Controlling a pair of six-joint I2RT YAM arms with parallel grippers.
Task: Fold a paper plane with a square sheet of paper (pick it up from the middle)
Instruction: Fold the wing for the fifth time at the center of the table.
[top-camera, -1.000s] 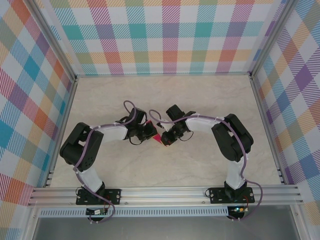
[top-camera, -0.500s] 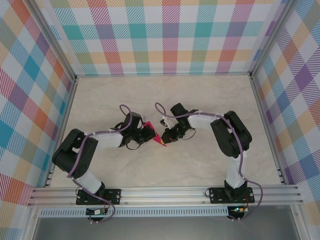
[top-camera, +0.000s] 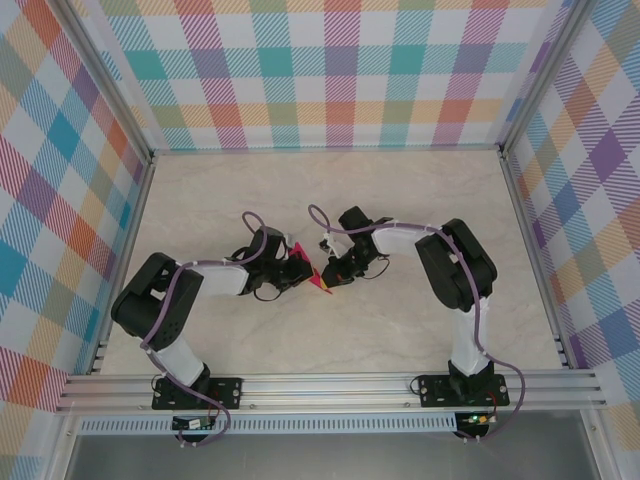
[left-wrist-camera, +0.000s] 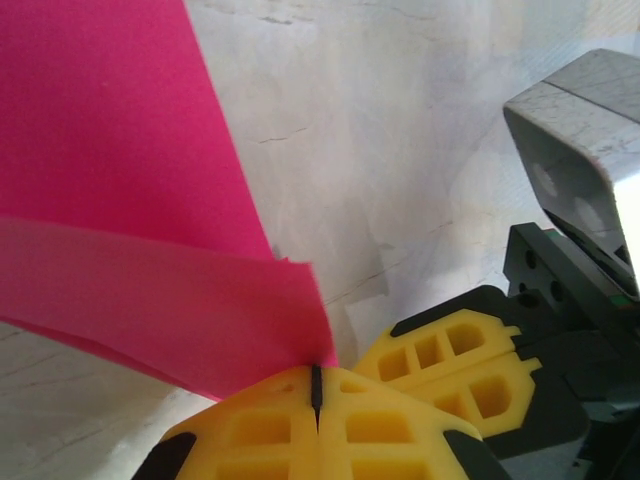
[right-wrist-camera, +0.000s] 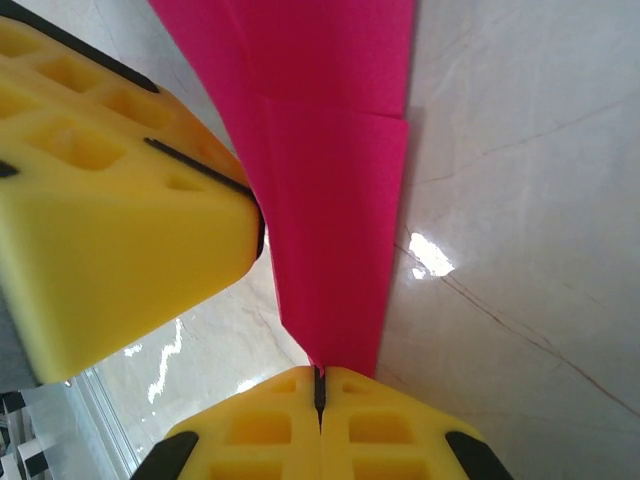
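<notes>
The magenta-pink sheet of paper is folded into a narrow, pointed paper plane shape and is held between my two grippers just above the table's middle. My left gripper is shut on its left edge; in the left wrist view the yellow jaws pinch a corner of the layered paper. My right gripper is shut on the narrow end from the right; its jaws clamp the paper strip. The two pairs of fingers nearly touch.
The marble-look table is boxed in by checked walls and an aluminium frame along the near edge. The right gripper's yellow fingers crowd the left wrist view, and a left finger crowds the right wrist view.
The left wrist shifted slightly, carrying the paper, which now shows more as a pointed shape. The left arm's elbow swung outward, then partly back. Both grips stayed shut.
</notes>
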